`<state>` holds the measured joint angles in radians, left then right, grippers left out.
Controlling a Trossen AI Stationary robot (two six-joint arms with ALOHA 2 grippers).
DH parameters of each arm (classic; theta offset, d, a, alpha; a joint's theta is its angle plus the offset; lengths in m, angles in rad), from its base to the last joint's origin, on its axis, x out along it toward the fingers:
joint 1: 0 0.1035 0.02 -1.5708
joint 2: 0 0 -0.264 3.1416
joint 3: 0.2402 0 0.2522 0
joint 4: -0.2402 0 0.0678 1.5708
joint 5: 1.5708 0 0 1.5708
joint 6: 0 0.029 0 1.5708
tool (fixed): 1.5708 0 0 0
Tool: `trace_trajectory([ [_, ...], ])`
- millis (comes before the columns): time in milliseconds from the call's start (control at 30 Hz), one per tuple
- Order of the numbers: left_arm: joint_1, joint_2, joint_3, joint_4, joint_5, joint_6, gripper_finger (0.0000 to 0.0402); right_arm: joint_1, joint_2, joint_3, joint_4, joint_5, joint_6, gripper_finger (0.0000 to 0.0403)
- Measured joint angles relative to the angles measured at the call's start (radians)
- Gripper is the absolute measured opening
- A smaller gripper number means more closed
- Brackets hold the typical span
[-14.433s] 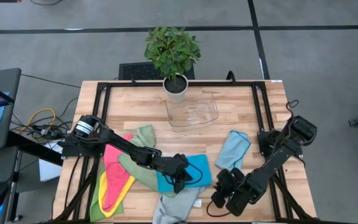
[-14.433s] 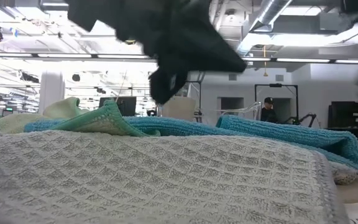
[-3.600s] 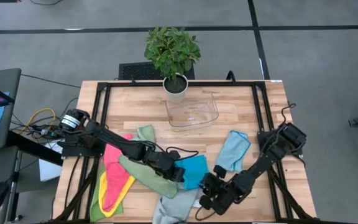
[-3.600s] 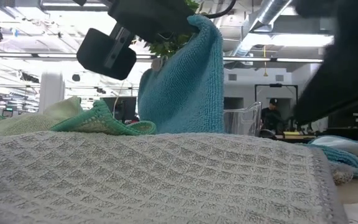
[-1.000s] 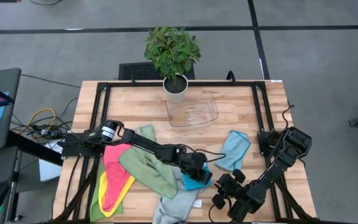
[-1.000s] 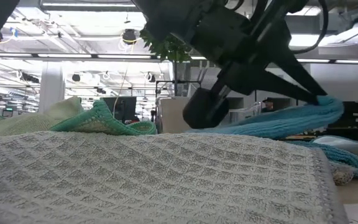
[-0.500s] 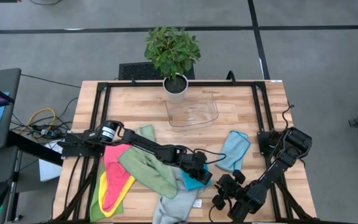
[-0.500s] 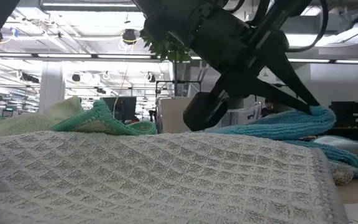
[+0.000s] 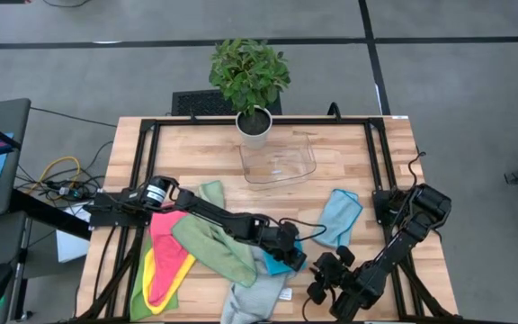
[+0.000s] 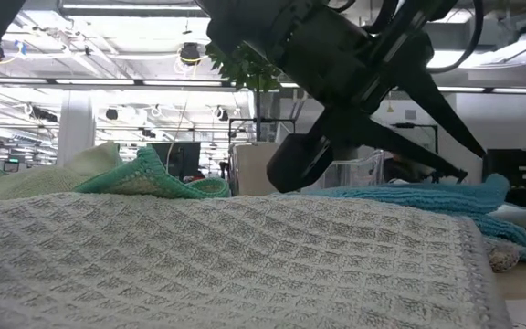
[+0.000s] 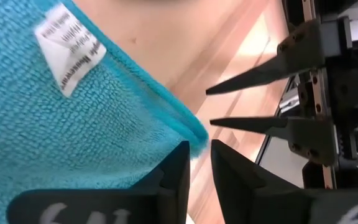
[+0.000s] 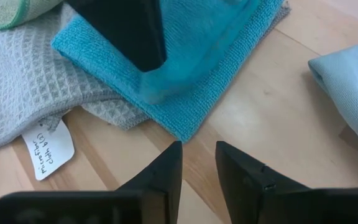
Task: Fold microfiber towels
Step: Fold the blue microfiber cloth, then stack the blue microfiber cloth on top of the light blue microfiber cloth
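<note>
blue towel [image 12: 185,81]: plush terry, folded | left pincer [image 11: 197,163]: released, narrow gap | right pincer [image 12: 197,158]: parted, empty

Fuzzy looped pile is shown on the bright blue towel [image 12: 197,68], a coarse waffle weave on the grey towel [image 10: 217,265], a printed paper-like tag [image 12: 48,149] on it, pale varnished wood on the table [image 9: 196,153], matt black plastic on the gripper fingers [image 12: 241,180].
</note>
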<state>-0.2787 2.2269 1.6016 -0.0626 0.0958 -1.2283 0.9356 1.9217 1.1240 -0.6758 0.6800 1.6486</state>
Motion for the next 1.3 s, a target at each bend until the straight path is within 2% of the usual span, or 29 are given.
trace_trajectory([
  [200, -0.001, 0.0, 0.0, 0.002, -0.003, -0.003, 0.0093, 0.0, 0.0, 0.0, 0.004, 0.0, 0.0, 0.0138],
  [267, 0.006, 0.0, 0.0, 0.003, 0.026, -0.003, 0.0105, 0.0, 0.0, 0.0, 0.015, 0.008, 0.0, 0.014],
  [367, 0.035, -0.02, -0.002, 0.004, 0.107, 0.009, 0.0118, 0.007, -0.02, 0.0, 0.023, 0.051, -0.007, 0.0142],
  [500, 0.079, -0.119, 0.0, -0.003, 0.139, 0.051, 0.0119, 0.027, -0.055, 0.0, 0.021, 0.134, -0.008, 0.0139],
  [600, 0.095, -0.219, 0.0, -0.113, 0.089, 0.138, 0.0109, 0.023, -0.076, 0.001, 0.014, 0.162, -0.008, 0.0135],
  [767, 0.061, -0.354, 0.001, -0.425, -0.16, 0.266, 0.0087, -0.045, -0.133, 0.0, -0.041, 0.149, -0.018, 0.014],
  [833, 0.027, -0.365, -0.007, -0.49, -0.203, 0.28, 0.0076, -0.077, -0.168, 0.0, -0.049, 0.173, -0.069, 0.0143],
  [967, -0.035, -0.35, -0.078, -0.376, -0.205, 0.258, 0.0049, -0.141, -0.198, 0.001, -0.011, 0.15, -0.242, 0.0143],
  [1100, -0.052, -0.317, -0.185, -0.206, -0.209, 0.214, 0.0025, -0.184, -0.174, -0.057, 0.197, 0.081, -0.366, 0.0136],
  [1200, -0.052, -0.311, -0.251, -0.099, -0.209, 0.186, 0.0013, -0.193, -0.123, -0.137, 0.375, 0.022, -0.391, 0.0132],
  [1300, -0.052, -0.309, -0.312, -0.04, -0.213, 0.169, 0.0008, -0.196, -0.077, -0.194, 0.434, -0.022, -0.314, 0.0129],
])
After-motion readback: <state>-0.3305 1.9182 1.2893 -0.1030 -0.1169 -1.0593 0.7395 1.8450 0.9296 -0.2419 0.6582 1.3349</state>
